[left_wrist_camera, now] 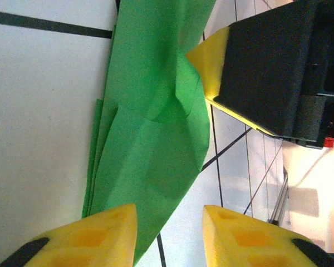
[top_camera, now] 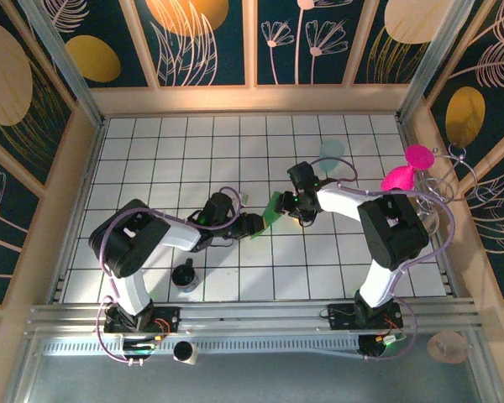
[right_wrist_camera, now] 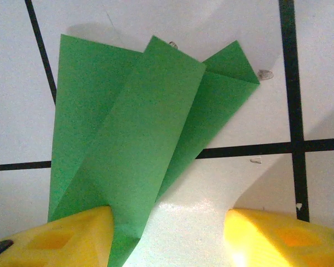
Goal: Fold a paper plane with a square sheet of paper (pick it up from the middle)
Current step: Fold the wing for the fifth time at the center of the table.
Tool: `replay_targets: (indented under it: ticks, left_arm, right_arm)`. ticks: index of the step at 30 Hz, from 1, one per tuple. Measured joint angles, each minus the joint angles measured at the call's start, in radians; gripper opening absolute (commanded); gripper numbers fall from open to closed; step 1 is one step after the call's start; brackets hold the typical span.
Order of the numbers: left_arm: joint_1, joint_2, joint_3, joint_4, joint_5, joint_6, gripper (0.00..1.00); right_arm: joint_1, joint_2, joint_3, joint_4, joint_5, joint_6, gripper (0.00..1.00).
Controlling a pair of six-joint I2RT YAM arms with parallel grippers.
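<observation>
Resting on the counter [top_camera: 151, 168] between both grippers: the square sheet of paper [top_camera: 273, 208], creased into a narrow layered form. Its long axis is running straight ahead of the left gripper [left_wrist_camera: 168, 214], whose jaws are standing apart and clamping nothing, with one finger touching the paper's edge. The right gripper [right_wrist_camera: 167, 214] is down at the counter, partly open, the paper's end lying against one finger.
</observation>
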Motion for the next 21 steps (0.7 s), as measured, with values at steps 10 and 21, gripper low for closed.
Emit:
replay_targets:
  ticks: [10, 21]
  left_arm:
    - [-0.005, -0.045, 0.03, -0.108, -0.078, 0.193, 0.47]
    - [-0.072, -0.057, 0.092, -0.223, -0.204, 0.566, 0.54]
  right_arm:
    - [0.0, 0.008, 0.013, -0.017, 0.0, 0.006, 0.59]
    - [0.0, 0.014, 0.025, -0.031, 0.0, 0.007, 0.59]
